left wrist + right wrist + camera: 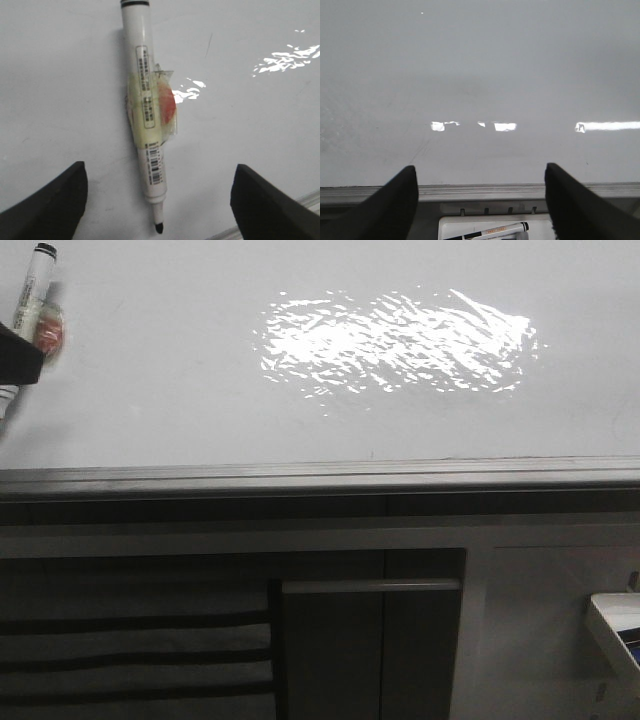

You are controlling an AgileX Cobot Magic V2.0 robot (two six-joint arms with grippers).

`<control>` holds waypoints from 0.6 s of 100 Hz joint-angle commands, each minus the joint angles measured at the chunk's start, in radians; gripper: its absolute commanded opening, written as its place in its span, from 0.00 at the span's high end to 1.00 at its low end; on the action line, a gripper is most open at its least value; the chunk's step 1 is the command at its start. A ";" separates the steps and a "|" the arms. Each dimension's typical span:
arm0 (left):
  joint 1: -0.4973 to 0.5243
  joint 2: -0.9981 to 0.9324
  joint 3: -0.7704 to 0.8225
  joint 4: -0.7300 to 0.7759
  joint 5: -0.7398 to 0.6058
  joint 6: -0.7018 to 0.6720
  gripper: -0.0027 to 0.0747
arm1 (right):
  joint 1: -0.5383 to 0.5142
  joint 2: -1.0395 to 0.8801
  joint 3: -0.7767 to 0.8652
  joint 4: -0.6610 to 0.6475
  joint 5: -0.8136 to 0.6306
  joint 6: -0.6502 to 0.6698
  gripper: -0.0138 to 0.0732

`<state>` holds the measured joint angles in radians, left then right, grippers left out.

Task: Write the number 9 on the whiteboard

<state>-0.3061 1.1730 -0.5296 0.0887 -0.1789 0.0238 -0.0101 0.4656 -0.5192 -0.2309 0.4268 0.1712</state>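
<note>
The whiteboard (200, 390) is glossy white and fills the upper front view. No number 9 shows on it; only a short thin stroke (209, 42) shows in the left wrist view. A white marker (30, 300) rests against the board at the far left, with yellowish tape and a red patch round its middle. Its bare black tip (159, 228) points towards my left gripper (159, 170). That gripper is open, its fingers wide apart on either side of the marker and not touching it. My right gripper (480, 169) is open and empty, facing the board's lower edge.
A bright glare (395, 340) lies on the board. A grey metal rail (320, 475) runs along its lower edge, with dark cabinet panels (330, 650) below. A white tray (615, 625) at the lower right holds another marker (490, 231).
</note>
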 commanded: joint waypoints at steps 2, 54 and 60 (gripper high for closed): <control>-0.010 0.040 -0.028 0.015 -0.163 -0.002 0.27 | -0.005 0.014 -0.036 -0.011 -0.077 -0.006 0.30; -0.010 0.127 -0.028 0.010 -0.213 -0.002 0.82 | -0.005 0.014 -0.036 -0.011 -0.077 -0.006 0.30; -0.010 0.127 -0.028 0.010 -0.213 -0.002 0.86 | -0.005 0.014 -0.036 -0.011 -0.077 -0.006 0.30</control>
<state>-0.3074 1.3169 -0.5296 0.1045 -0.3228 0.0261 -0.0101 0.4656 -0.5192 -0.2309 0.4268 0.1712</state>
